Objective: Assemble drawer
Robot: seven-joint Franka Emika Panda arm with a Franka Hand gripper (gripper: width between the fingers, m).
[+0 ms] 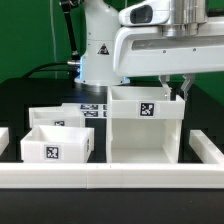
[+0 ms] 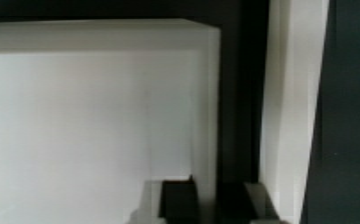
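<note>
A tall white open-topped drawer box [image 1: 145,128] with a black tag on its front stands in the middle of the exterior view. Two low white drawer trays sit to its left, one in front [image 1: 57,146] and one behind [image 1: 62,117]. My gripper [image 1: 181,89] hangs at the box's upper right corner, by the right wall's top edge. In the wrist view a broad white panel [image 2: 88,110] and a narrow white strip [image 2: 298,100] flank a dark gap. My gripper [image 2: 221,205] is shut, its dark fingers [image 2: 177,203] close together with something thin most likely between them.
A white rail [image 1: 110,181] runs along the front of the black table, and another [image 1: 207,150] runs along the exterior view's right. Flat tags [image 1: 92,108] lie behind the trays. The arm's white base [image 1: 100,45] stands at the back.
</note>
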